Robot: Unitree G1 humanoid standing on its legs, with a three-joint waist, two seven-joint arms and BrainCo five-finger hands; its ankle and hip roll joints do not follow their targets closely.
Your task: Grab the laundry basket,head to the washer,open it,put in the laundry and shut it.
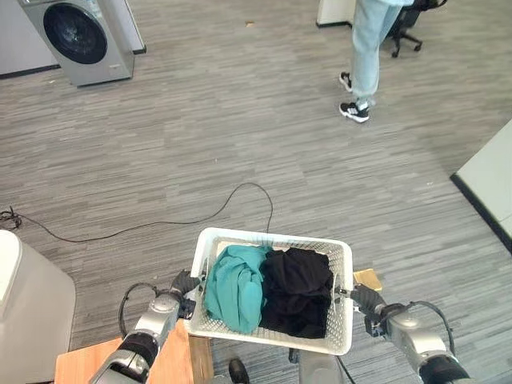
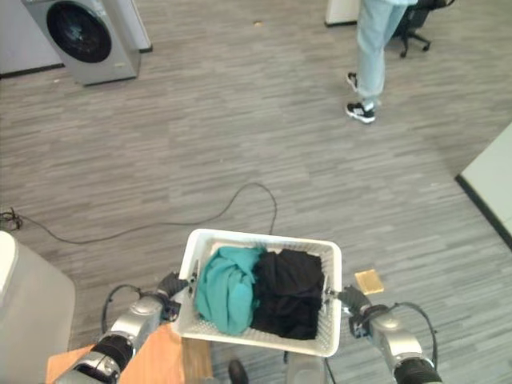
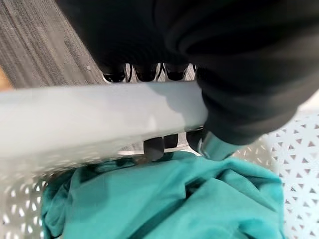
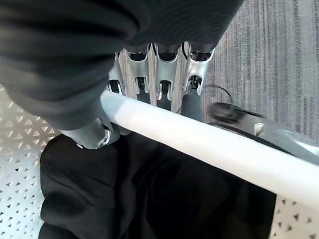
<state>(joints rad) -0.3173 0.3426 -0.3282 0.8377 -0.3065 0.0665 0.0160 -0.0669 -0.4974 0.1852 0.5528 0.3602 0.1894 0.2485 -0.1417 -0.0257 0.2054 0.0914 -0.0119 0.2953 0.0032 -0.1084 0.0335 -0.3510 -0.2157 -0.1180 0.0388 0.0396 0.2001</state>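
A white laundry basket (image 1: pixel 276 240) hangs in front of me, held at both ends. Inside lie a teal garment (image 1: pixel 238 286) and a black garment (image 1: pixel 298 290). My left hand (image 1: pixel 183 285) is curled round the basket's left rim (image 3: pixel 89 119), its fingers wrapped under the rim above the teal cloth (image 3: pixel 164 199). My right hand (image 1: pixel 362 298) grips the right rim (image 4: pixel 199 144), fingers hooked over it beside the black cloth (image 4: pixel 139 194). The washer (image 1: pixel 80 36), grey with a dark round door that is shut, stands far off at the upper left on the floor.
A person (image 1: pixel 370 48) in light jeans and dark shoes stands at the upper right. A black office chair (image 1: pixel 406 28) is behind them. A white rounded unit (image 1: pixel 28 308) and a wooden surface (image 1: pixel 88 364) are close on my left. A pale panel (image 1: pixel 492 180) lies at the right.
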